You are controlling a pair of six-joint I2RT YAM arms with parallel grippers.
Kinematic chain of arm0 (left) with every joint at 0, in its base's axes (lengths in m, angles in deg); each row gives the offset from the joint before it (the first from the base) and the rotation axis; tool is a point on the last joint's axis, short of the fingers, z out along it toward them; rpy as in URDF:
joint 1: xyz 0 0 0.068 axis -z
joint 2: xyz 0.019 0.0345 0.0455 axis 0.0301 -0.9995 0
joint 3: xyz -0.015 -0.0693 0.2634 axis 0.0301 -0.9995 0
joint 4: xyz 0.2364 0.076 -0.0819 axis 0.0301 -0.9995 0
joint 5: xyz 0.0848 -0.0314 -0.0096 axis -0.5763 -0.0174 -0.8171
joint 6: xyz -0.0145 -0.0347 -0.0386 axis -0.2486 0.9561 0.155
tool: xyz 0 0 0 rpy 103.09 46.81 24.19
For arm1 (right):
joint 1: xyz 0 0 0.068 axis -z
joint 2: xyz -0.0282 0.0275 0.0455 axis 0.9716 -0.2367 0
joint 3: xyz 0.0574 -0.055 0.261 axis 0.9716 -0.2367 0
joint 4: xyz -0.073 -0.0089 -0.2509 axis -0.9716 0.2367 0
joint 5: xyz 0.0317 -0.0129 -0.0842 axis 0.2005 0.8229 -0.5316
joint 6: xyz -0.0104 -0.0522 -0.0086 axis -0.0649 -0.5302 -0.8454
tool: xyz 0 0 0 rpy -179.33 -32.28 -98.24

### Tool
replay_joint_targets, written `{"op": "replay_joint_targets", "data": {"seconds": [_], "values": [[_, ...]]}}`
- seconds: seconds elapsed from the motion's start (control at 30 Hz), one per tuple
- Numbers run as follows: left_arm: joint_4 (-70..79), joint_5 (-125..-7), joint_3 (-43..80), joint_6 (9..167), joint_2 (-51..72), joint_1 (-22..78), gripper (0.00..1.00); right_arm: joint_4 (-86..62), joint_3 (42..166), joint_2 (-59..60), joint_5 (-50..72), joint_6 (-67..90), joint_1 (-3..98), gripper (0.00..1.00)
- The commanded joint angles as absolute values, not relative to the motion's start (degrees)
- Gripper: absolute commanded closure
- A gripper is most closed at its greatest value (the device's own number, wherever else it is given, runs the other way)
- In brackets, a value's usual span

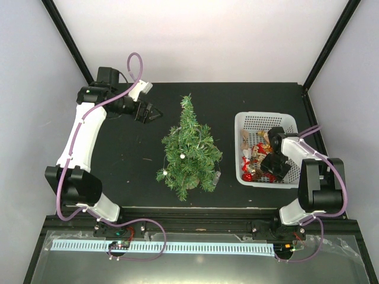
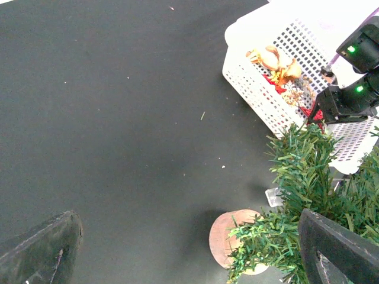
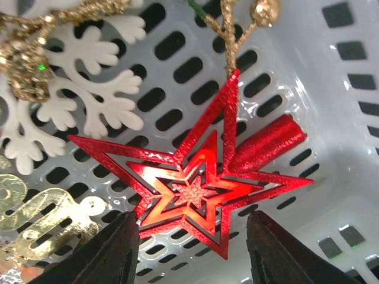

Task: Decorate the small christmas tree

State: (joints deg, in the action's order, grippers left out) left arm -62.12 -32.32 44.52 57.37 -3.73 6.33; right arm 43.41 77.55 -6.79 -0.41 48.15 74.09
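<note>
The small christmas tree (image 1: 189,151) stands upright mid-table, dark green, with its brown base (image 2: 237,239) showing in the left wrist view. My left gripper (image 1: 148,112) hangs open to the tree's upper left, nothing between its fingers (image 2: 41,254). My right gripper (image 1: 269,168) is down inside the white basket (image 1: 240,148). In the right wrist view its jaws stand open (image 3: 192,248) either side of the lower point of a red glitter star (image 3: 201,189), with a gap on both sides.
The basket (image 3: 331,118) also holds a white snowflake (image 3: 100,106), gold ornaments (image 3: 41,213) and a red glitter cylinder (image 3: 266,145). A small clear box (image 2: 273,196) lies by the tree's foot. Enclosure walls stand close behind and beside the table.
</note>
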Motion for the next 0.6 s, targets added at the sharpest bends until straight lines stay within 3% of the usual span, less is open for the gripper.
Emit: {"op": "replay_joint_targets", "data": {"seconds": [0.0, 0.43, 0.47, 0.57], "values": [[-61.4, -30.5, 44.4, 57.9, -2.7, 6.7, 0.01, 40.8, 78.8, -6.0, -0.3, 48.3, 74.4, 0.50], [-60.9, -29.9, 44.4, 58.4, -2.9, 6.7, 0.01, 40.8, 79.6, -5.3, -0.7, 46.8, 74.4, 0.65], [-61.0, -29.8, 44.4, 58.4, -2.8, 6.7, 0.01, 40.7, 79.7, -5.5, -0.4, 46.6, 74.5, 0.63], [-61.0, -29.8, 44.0, 58.4, -2.7, 6.7, 0.01, 41.8, 80.2, -6.9, -0.1, 45.9, 74.5, 0.41]]}}
